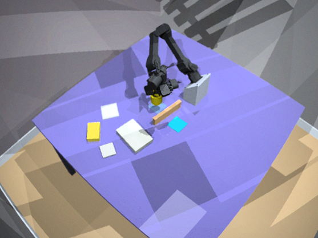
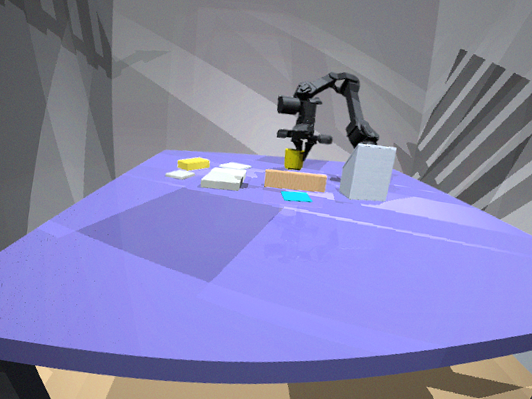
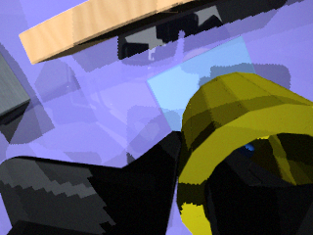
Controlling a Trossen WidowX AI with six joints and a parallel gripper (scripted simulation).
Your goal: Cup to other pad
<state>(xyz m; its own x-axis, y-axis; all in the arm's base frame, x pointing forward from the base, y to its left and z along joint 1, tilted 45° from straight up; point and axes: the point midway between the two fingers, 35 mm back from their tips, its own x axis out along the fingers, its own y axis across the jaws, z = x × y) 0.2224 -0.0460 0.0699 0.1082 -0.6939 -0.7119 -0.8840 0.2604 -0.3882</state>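
Note:
A yellow cup (image 1: 156, 99) (image 2: 293, 158) (image 3: 230, 113) is over the pale blue pad (image 1: 154, 109) (image 3: 181, 88), seemingly just above it. A blue marble (image 3: 249, 146) shows inside the cup. My gripper (image 1: 157, 93) (image 2: 301, 144) (image 3: 190, 141) comes down from above and is shut on the cup's wall, one finger outside and one inside. The other pad (image 1: 177, 124) (image 2: 296, 196), bright cyan, lies on the far side of a wooden bar (image 1: 166, 112) (image 2: 294, 180) (image 3: 98, 22) that runs between the two pads.
A grey wedge block (image 1: 196, 90) (image 2: 368, 171) stands at the arm's base. A white slab (image 1: 134, 134) (image 2: 222, 177), a yellow block (image 1: 93, 130) (image 2: 193, 163) and two white tiles (image 1: 109, 110) (image 1: 108, 149) lie to the left on the purple table (image 1: 208, 153).

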